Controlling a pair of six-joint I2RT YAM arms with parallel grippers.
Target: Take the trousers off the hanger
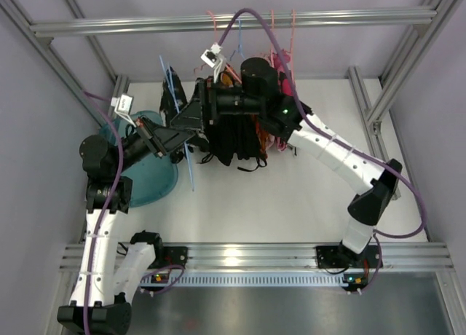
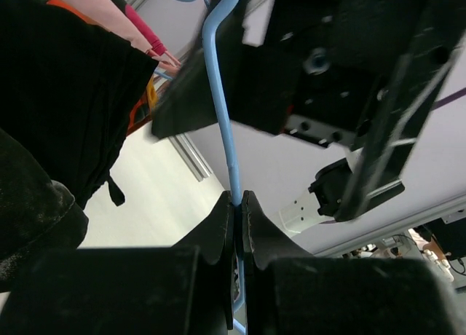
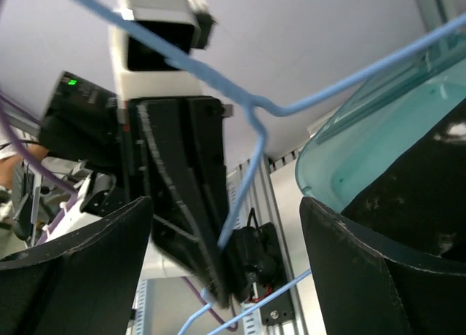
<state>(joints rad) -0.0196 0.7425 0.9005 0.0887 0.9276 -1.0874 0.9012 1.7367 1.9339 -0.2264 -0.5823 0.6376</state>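
A light blue wire hanger (image 1: 191, 167) stands left of the hanging clothes. My left gripper (image 1: 175, 137) is shut on its wire (image 2: 218, 95), the fingers (image 2: 222, 226) pressed together around it. My right gripper (image 1: 191, 116) sits just above, open wide, and the hanger's wire (image 3: 244, 182) passes between its fingers (image 3: 109, 240) without touching them. Plain black trousers (image 1: 233, 135) with dangling straps hang right of the grippers, seen also as ribbed black cloth (image 2: 73, 95). Speckled black trousers (image 3: 429, 175) hang on the light blue hanger and show at the lower left (image 2: 29, 211) of the left wrist view.
The teal bin (image 1: 149, 182) stands on the white table at the left, under my left arm. Red and orange hangers and clothes (image 1: 280, 80) hang from the aluminium rail (image 1: 328, 18) at the back. Frame posts (image 1: 364, 95) flank the table.
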